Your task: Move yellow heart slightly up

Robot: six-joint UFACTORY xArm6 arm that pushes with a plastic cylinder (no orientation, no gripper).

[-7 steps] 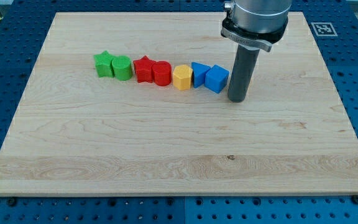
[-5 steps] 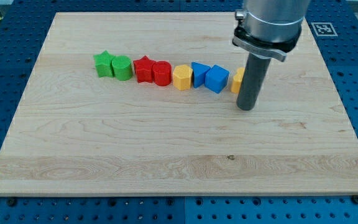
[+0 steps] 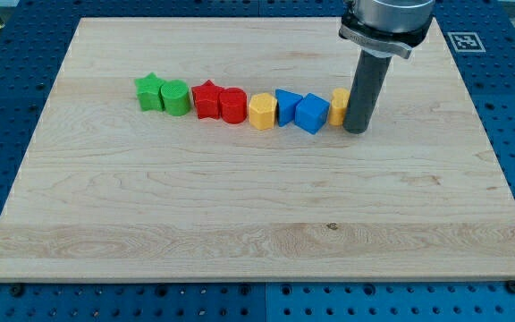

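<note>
Inspector: Where is the yellow heart (image 3: 339, 105)?

Operator: At the right end of the block row on the tabletop (image 3: 240, 206), just right of a blue block (image 3: 312, 114), slightly hidden behind my rod. My tip (image 3: 356, 131) sits against its right side.

Inspector: Tool state?

Operator: It is a plain rod; nothing spreads or pinches.

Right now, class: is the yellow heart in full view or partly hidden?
Partly hidden. Most of the yellow heart shows; the rod covers the right edge, my tip at its lower right, beside the blue block.
</note>
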